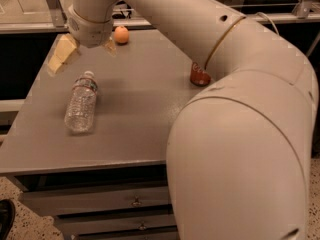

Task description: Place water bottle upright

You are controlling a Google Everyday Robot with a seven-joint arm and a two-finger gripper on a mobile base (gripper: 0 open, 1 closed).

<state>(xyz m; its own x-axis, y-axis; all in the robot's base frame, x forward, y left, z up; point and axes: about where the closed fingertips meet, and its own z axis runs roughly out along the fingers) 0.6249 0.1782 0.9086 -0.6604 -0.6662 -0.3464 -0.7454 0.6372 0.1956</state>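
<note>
In the camera view my gripper is hovering over the back-left of the table, jaws spread wide and holding nothing. The bottle is lying on its side just in front of it, with the long axis running front to back, cap pointing at the gripper and base toward the front edge. The can is standing well to the right, half hidden by my arm, an orange is sitting at the back edge, and drawers are showing under the grey top.

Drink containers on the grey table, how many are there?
2. A clear ribbed plastic water bottle lies on its side, left; a red soda can stands right, partly behind the arm, which may hide more. The open gripper hangs beyond the bottle's cap.
</note>
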